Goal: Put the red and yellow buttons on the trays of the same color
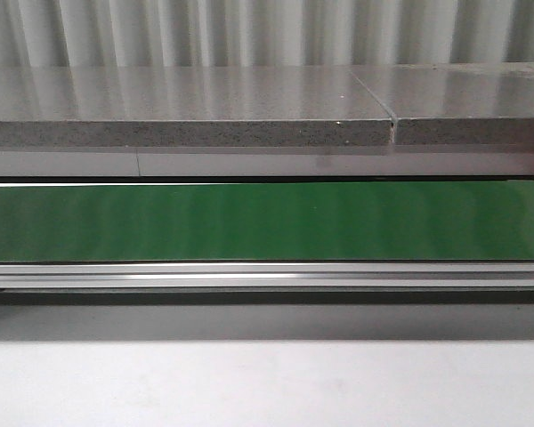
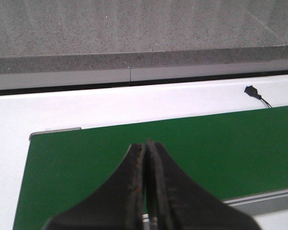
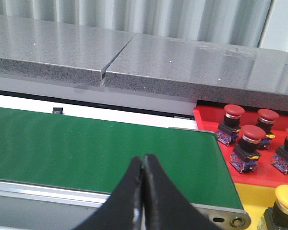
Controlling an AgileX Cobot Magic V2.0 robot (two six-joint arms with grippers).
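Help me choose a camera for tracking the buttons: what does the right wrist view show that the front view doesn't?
Only the right wrist view shows the red tray holding four red buttons, the yellow tray with a yellow button at the frame's edge, and the right gripper, jaws closed and empty. Only the front view shows a long unbroken run of the belt and the pale table in front of it. Both show the bare green conveyor belt and the grey stone ledge behind it.
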